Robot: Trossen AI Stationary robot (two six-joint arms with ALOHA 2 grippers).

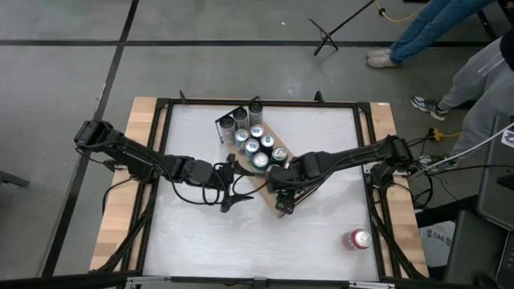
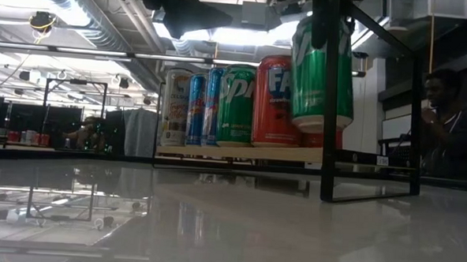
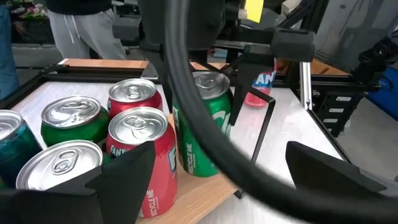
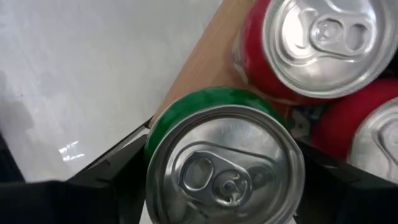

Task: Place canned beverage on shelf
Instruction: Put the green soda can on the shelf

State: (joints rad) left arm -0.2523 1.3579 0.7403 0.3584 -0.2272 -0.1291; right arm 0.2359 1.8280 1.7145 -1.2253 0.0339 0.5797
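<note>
Green can (image 4: 221,165): we see it upright, raised above the shelf's near end, silver top up.
Shelf (image 1: 269,186): light-brown board lying diagonally on the table, crowded with upright cans.
Red can (image 1: 359,238): we find it alone, well apart from the shelf.

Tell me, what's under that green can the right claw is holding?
The green can in the right gripper hangs over the wooden shelf's end, beside red cans. The board directly beneath is hidden by the can.

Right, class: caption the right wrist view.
Right gripper fingers grip a green can above the wooden shelf, beside red cans.
</note>
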